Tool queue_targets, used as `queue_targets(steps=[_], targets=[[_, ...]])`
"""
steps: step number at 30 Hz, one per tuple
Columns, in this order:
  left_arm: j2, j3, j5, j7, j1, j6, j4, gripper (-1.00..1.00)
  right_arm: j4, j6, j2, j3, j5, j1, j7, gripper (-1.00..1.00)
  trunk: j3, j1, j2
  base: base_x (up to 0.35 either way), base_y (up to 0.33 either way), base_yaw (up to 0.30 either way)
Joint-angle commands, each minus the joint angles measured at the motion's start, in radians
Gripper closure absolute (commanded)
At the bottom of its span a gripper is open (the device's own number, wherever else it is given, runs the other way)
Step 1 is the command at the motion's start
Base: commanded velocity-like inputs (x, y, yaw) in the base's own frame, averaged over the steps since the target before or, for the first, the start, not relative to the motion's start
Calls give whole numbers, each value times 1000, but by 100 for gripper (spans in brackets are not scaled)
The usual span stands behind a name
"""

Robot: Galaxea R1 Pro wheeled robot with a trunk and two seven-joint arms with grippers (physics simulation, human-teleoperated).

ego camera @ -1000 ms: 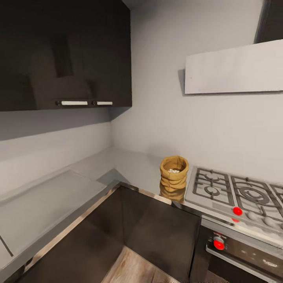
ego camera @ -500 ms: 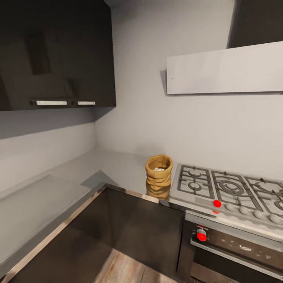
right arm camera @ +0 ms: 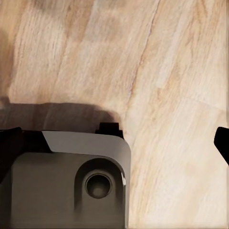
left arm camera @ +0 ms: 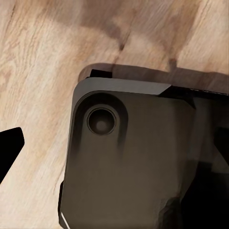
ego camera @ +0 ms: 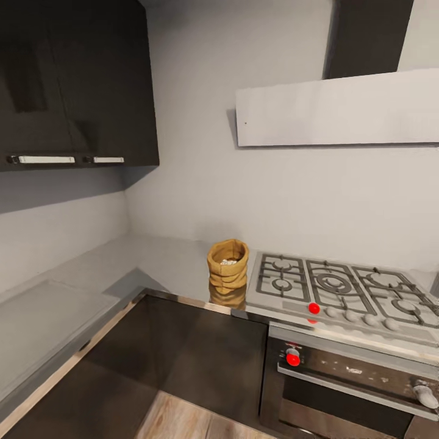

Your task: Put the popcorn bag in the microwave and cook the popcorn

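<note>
A: Left wrist view, entry one: a black fingertip (left arm camera: 9, 148) of the left pincer (left arm camera: 9, 152) sits at the frame edge over light wood floor (left arm camera: 38, 71). A dark grey part of the robot's base (left arm camera: 133, 162) with a round recess lies beyond. Nothing is between the fingers that I can see; how wide they stand, I cannot tell.

B: Right wrist view, same pattern. Right pincer (right arm camera: 222, 143) shows as one dark fingertip (right arm camera: 223, 142) at the edge, wood floor (right arm camera: 167, 95) under it, a grey base corner (right arm camera: 71, 181) nearby. Opening: cannot tell.

A: Head view adds what the wrists lack. Popcorn bag (ego camera: 227, 264) stands upright on the grey worktop (ego camera: 164, 262), just beside the steel gas hob (ego camera: 335, 292), near the front edge. Whitish popcorn (ego camera: 228, 262) is visible in its mouth.

B: Noted also: black-fronted oven (ego camera: 353, 378) under the hob with a red knob (ego camera: 293, 359), white extractor hood (ego camera: 341, 110) above, dark wall cabinets (ego camera: 73, 85) at the corner.
</note>
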Motion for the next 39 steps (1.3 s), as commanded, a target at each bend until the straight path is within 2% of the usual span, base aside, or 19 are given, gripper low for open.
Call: queue_targets(steps=[1, 11, 16, 39], targets=[[0, 2, 7, 0, 0, -2, 0, -100, 3, -5, -2, -8, 8, -1, 2, -100, -1, 0, -1, 0, 0, -17], [0, 2, 8, 0, 0, -2, 0, -100, 3, 1, 0, -8, 10, -1, 8, -100, -1, 0, -1, 0, 0, -2], [0, 2, 8, 0, 0, -2, 0, -100, 4, 6, 36, -12, 2, -1, 2, -100, -1, 0, -1, 0, 0, 0], [0, 2, 7, 0, 0, -2, 0, -100, 4, -1, 35, -10, 5, -1, 8, -100, -1, 0, -1, 0, 134, -3]])
